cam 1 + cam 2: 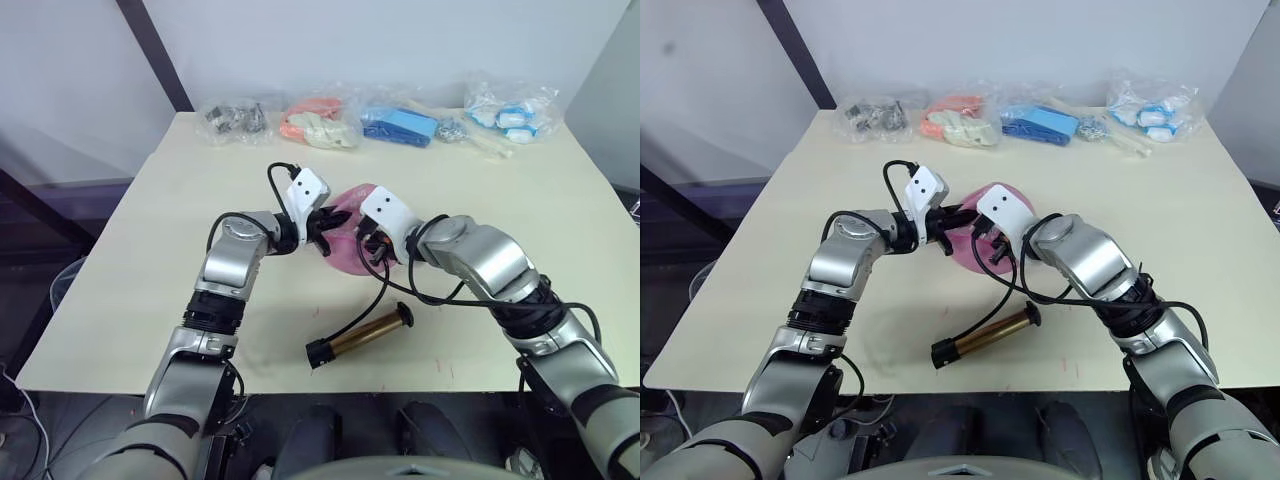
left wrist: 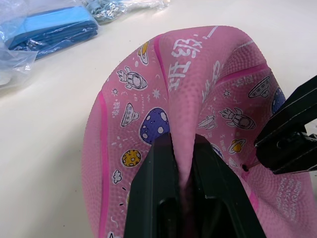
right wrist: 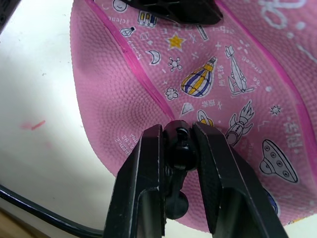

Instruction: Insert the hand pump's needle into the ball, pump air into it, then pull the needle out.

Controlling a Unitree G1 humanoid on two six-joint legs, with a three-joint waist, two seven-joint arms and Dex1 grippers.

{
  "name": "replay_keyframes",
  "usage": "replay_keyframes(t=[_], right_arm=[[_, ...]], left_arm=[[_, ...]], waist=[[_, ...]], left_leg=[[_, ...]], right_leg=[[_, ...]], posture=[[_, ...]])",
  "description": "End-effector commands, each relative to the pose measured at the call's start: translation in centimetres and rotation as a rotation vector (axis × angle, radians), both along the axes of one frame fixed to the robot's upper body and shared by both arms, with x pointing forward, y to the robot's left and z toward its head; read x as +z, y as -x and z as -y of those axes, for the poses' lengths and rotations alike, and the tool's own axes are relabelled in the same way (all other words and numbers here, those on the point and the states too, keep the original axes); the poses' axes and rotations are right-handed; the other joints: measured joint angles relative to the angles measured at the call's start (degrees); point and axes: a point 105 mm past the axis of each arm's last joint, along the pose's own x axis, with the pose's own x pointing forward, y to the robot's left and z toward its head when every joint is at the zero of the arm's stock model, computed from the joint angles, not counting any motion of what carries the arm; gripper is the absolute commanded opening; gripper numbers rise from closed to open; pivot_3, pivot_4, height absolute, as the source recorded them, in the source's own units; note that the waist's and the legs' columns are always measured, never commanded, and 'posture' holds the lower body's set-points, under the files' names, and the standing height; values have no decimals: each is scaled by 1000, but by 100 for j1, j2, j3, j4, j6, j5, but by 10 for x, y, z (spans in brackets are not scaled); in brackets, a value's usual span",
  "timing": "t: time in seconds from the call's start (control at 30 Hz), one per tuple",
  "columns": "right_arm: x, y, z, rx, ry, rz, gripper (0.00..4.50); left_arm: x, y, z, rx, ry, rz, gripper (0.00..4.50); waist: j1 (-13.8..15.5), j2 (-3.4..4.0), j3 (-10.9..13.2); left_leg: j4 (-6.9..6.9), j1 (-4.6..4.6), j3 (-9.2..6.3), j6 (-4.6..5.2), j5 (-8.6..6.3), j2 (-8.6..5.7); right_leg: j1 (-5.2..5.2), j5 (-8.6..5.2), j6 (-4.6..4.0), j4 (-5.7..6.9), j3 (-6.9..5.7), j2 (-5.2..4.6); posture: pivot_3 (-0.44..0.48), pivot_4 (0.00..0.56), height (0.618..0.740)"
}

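Note:
The pink ball [image 1: 345, 238], partly collapsed and printed with small cartoons, lies mid-table between both grippers. My left gripper [image 2: 182, 144] is shut on a raised fold of the ball [image 2: 173, 94]. My right gripper [image 3: 177, 131] is shut on the needle's black fitting [image 3: 178, 148], held against the ball's skin [image 3: 237, 64]. In the left wrist view the thin needle [image 2: 246, 165] touches the ball at a small dark spot; its depth cannot be told. The hand pump [image 1: 362, 333], bronze with black ends, lies on the table in front of the ball. Its black hose [image 1: 385, 290] runs up to the right gripper [image 1: 368, 243].
Clear bags line the table's far edge: dark small parts [image 1: 235, 118], orange and white items [image 1: 320, 122], blue items [image 1: 400, 125], white and blue items [image 1: 510, 115]. The table's front edge [image 1: 300, 388] runs just in front of the pump.

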Motion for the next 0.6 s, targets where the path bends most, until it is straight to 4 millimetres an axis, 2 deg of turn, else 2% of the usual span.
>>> replay_keyframes(t=[0.03,0.6], right_arm=[[-29,4,-2,10,71,-86,345],[-57,-5,-8,15,127,-122,345]], left_arm=[[-47,14,5,-9,-42,-183,0],[-51,16,1,11,-43,-197,0]], waist=[[-18,-1,-32],[-53,-8,-141]], left_leg=[[-4,4,2,0,0,0],[-25,30,21,-1,-1,9]], right_leg=[[0,0,0,0,1,0],[1,0,-1,0,24,10]], posture=[[0,150,740],[0,150,740]])
